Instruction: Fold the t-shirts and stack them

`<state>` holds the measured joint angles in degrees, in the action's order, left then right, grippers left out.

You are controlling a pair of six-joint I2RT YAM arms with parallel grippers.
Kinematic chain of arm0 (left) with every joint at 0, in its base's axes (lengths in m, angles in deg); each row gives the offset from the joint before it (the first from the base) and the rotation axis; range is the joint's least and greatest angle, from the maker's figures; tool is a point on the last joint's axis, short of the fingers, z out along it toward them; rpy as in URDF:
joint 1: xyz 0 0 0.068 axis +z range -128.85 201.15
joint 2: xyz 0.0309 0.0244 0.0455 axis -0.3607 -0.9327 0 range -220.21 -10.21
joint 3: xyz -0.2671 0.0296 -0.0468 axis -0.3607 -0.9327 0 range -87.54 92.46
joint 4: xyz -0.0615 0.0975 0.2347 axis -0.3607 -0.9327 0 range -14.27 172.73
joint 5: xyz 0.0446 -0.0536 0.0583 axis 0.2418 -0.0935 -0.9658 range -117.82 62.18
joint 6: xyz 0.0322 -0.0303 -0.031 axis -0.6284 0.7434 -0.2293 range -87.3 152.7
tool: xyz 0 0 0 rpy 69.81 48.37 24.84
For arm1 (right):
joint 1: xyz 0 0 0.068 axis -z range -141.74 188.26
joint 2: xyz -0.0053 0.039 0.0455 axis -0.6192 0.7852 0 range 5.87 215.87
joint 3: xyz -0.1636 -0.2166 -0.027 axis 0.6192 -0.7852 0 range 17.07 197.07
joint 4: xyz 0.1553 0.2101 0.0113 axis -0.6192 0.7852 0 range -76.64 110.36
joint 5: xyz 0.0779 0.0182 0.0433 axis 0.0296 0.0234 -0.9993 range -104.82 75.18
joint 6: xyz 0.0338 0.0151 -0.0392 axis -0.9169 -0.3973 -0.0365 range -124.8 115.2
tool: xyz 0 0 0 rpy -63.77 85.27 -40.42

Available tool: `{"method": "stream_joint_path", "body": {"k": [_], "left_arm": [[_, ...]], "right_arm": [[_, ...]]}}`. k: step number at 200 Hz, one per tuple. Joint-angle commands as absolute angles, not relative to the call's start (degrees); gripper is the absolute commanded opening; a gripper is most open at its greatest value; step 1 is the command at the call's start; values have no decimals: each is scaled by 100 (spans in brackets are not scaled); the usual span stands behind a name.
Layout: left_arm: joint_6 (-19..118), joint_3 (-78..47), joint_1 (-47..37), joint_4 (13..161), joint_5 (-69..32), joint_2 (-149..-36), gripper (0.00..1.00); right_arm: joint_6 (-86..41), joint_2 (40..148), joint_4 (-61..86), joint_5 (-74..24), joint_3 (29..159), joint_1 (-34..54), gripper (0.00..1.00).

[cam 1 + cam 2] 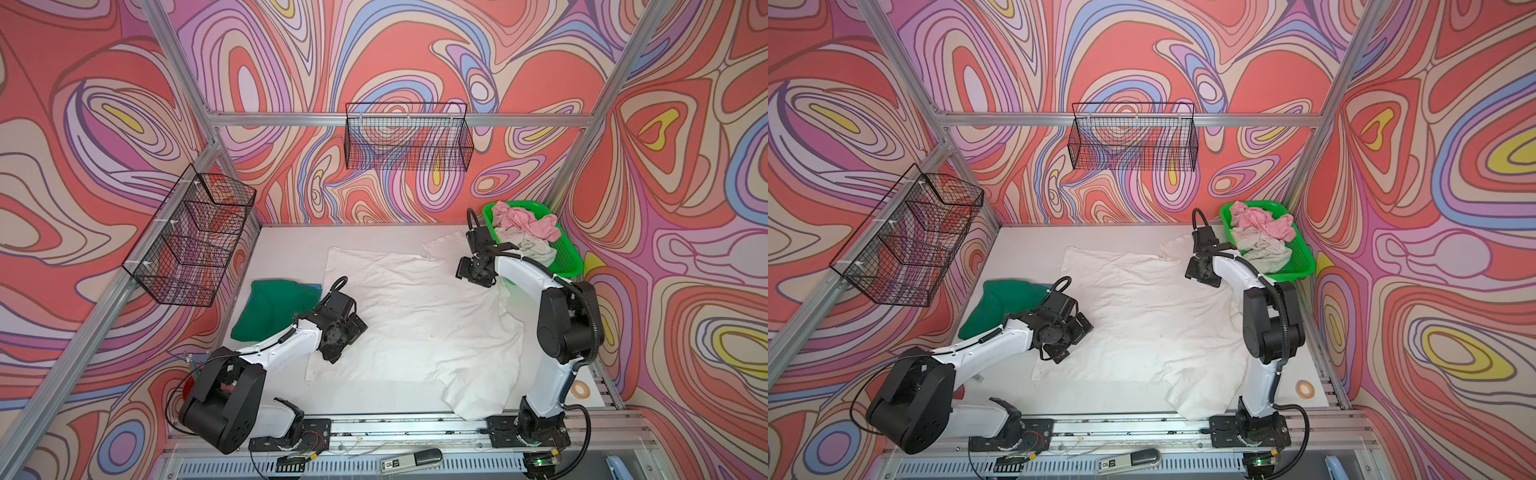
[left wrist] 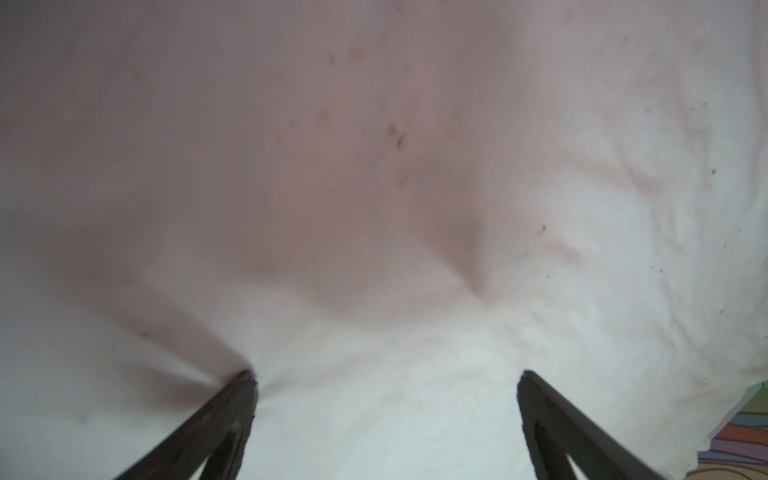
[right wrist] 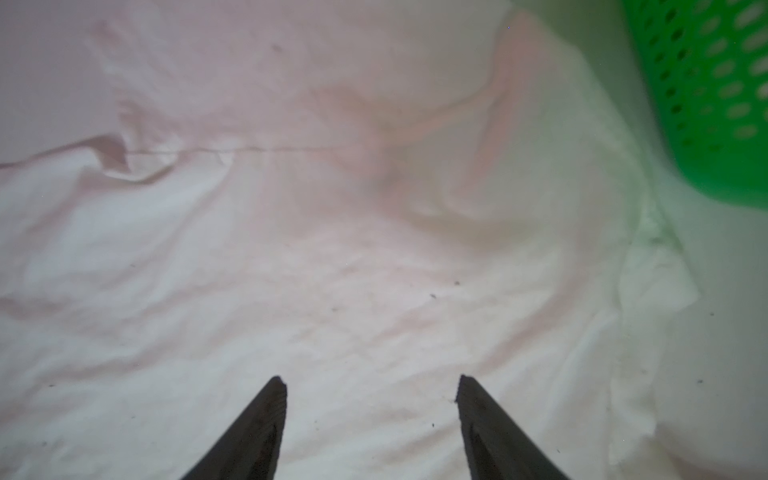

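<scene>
Trouble is brewing along the rumpled side of the large white t-shirt (image 1: 415,316), which is lying spread over the middle of the table with its near-right part bunching toward the front edge. The left gripper (image 2: 386,374) is standing wide open, one fingertip seemingly denting the cloth. The right gripper (image 3: 370,379) is hovering over the shirt with jaws parted and nothing between them, near the bright green basket (image 3: 706,104). A pinch catching only one layer would be likely to drag the shirt askew. A careless sweep is risking a snag on the basket, where the pink t-shirt (image 1: 525,220) and off-white t-shirt (image 1: 528,249) are waiting. The dark green t-shirt (image 1: 270,311) is lying beside the left arm.
</scene>
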<state>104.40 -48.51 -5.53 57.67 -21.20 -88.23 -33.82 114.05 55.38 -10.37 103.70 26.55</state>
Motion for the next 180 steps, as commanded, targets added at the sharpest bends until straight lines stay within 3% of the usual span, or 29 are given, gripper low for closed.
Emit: {"method": "stream_joint_path", "body": {"k": [1, 36, 70, 122, 180], "left_arm": [[10423, -4313, -534, 5109, -2524, -8641, 100], [9476, -2783, 281, 4675, -2796, -9214, 100], [8652, -1114, 1064, 4296, -2838, -10485, 100], [8028, 861, 1684, 4113, -2566, -12347, 99], [7648, 3471, 1779, 3223, -2544, -14457, 95]], "right_arm": [[-3219, 11663, 5831, -1090, 11295, 2641, 71], [-2969, 12742, 6206, -1016, 12955, 2643, 75], [-2656, 13831, 6599, -872, 14455, 2652, 77], [-2262, 14417, 6141, -697, 14694, 2666, 78], [-2150, 14484, 5555, -699, 14383, 2673, 78]]}}
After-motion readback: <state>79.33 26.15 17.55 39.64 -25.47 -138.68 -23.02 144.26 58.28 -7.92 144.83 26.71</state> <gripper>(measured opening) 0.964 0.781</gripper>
